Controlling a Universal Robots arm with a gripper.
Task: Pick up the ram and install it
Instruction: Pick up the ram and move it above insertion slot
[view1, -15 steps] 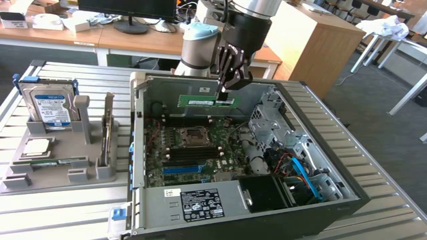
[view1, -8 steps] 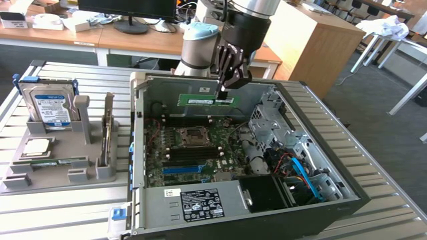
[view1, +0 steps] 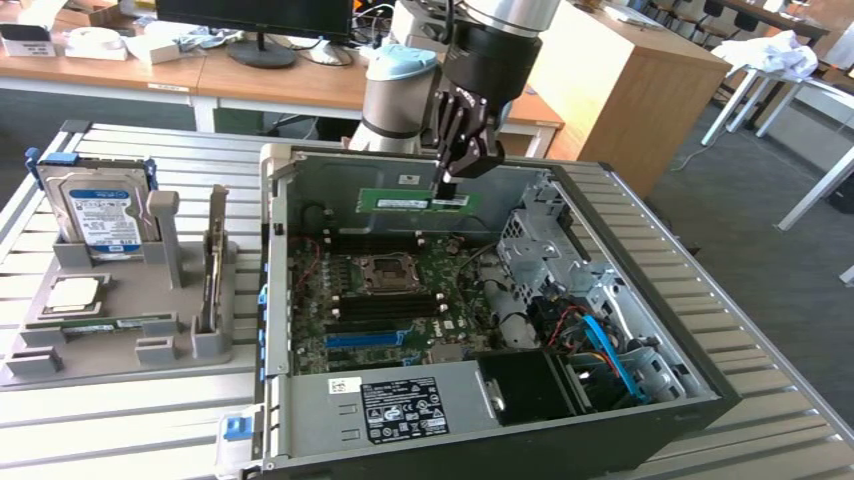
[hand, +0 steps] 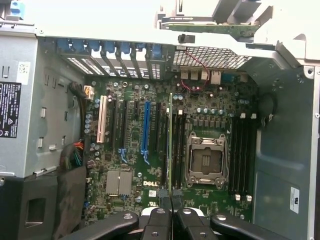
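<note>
above the open case (view1: 276, 250), i see my gripper (view1: 453, 184) pinching the ram (view1: 411, 201) near one end, level over the motherboard (view1: 387, 305).

gripper (hand: 171, 199): clamped on the ram (hand: 171, 140), a thin green strip seen edge-on
ram: above the motherboard (hand: 200, 107), alongside the black memory slots (hand: 178, 150)
processor socket (hand: 206, 160): between two slot banks

Long green ram (view1: 400, 201) with white label strip, level and on edge, pinched near one end, hanging above the motherboard (view1: 387, 300).
</note>
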